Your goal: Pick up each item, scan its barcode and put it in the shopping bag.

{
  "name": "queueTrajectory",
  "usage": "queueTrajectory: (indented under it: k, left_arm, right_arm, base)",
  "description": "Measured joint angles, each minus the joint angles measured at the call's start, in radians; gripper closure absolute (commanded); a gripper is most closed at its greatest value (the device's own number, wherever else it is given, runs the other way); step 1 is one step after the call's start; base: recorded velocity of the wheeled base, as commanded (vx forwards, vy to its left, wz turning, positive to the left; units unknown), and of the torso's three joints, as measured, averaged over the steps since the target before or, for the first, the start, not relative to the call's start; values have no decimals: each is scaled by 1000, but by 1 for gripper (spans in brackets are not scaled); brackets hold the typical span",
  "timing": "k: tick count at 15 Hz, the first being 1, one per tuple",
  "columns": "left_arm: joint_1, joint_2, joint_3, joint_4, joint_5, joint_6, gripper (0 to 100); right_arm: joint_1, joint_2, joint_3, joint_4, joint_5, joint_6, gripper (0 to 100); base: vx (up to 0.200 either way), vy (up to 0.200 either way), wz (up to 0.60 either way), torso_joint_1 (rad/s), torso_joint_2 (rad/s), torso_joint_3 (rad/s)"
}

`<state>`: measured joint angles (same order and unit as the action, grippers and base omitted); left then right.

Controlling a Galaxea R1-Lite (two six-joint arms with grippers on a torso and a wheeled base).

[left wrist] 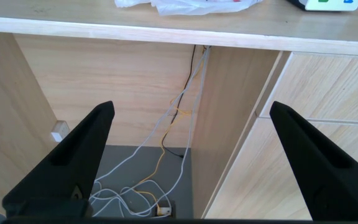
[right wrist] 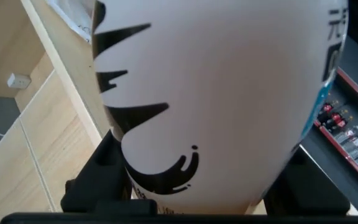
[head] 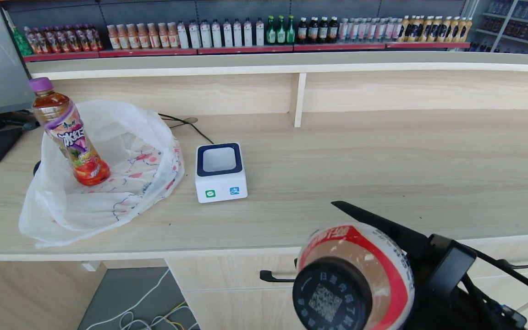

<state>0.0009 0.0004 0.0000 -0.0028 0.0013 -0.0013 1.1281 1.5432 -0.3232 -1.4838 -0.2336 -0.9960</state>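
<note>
Right gripper (head: 374,256) clamps the black-capped bottle (head: 353,279) low before the counter (head: 383,160); left gripper (left wrist: 191,109) hangs wide open, empty. Best bet: lift the bottle level over the scanner (head: 221,172), barcode facing its window, then the bag (head: 145,160).

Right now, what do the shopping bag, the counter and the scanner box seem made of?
Shopping bag: thin translucent plastic film, crumpled and see-through.
Counter: pale matte wood grain, possibly laminate.
Scanner box: smooth white hard plastic, apparently; rounded moulded corners.
</note>
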Motion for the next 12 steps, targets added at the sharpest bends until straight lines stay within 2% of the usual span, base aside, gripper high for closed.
queueTrajectory:
  k: [4,7,12]
  left_arm:
    - [0,0,0,0,0,0,0]
    - [0,0,0,0,0,0,0]
    - [1,0,0,0,0,0,0]
  right_arm:
    - [49,21,-19,-2,114,-103,100]
    - [21,36,-26,-58,131,-297,100]
    - [8,50,-17,-86,160,-353,100]
  base:
    - [0,0,0,0,0,0]
    - [0,0,0,0,0,0]
    - [0,0,0,0,0,0]
